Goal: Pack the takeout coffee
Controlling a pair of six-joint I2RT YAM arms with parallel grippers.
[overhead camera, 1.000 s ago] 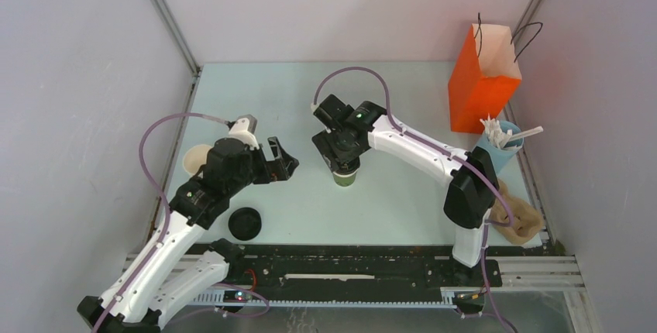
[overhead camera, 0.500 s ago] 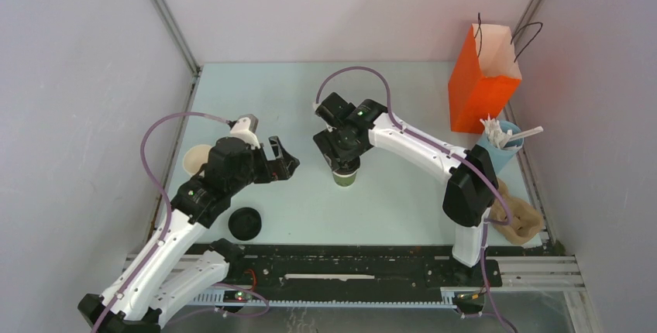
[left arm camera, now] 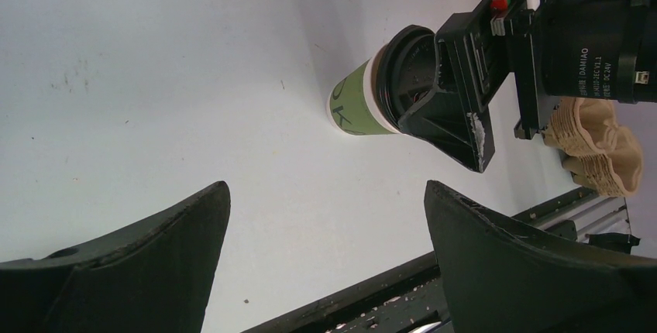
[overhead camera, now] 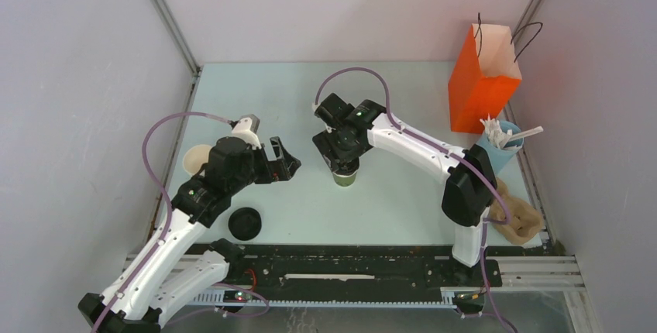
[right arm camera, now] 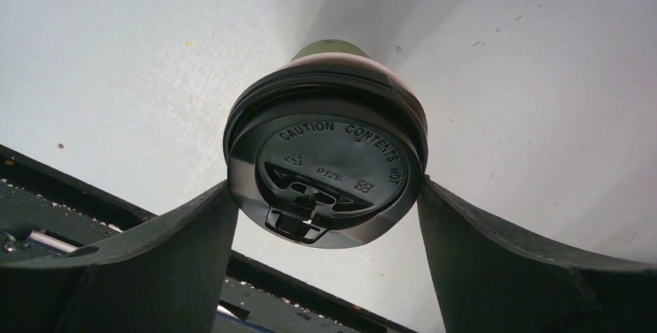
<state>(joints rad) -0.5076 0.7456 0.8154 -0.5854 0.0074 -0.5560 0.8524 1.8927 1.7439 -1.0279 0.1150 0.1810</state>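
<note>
Takeout coffee [left arm camera: 352, 104] stands upright directly under right gripper [right arm camera: 327, 193]; jaws spread wide astride its lid [right arm camera: 325, 155]; left gripper [left arm camera: 325, 187], wide and empty, sits farther off; keep your lift vertical.

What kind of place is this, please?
Probably a robot test cell staged as a takeout coffee station: a pale table enclosed by plain walls, a lidded green cup, an orange paper bag, and a cardboard cup carrier.
</note>
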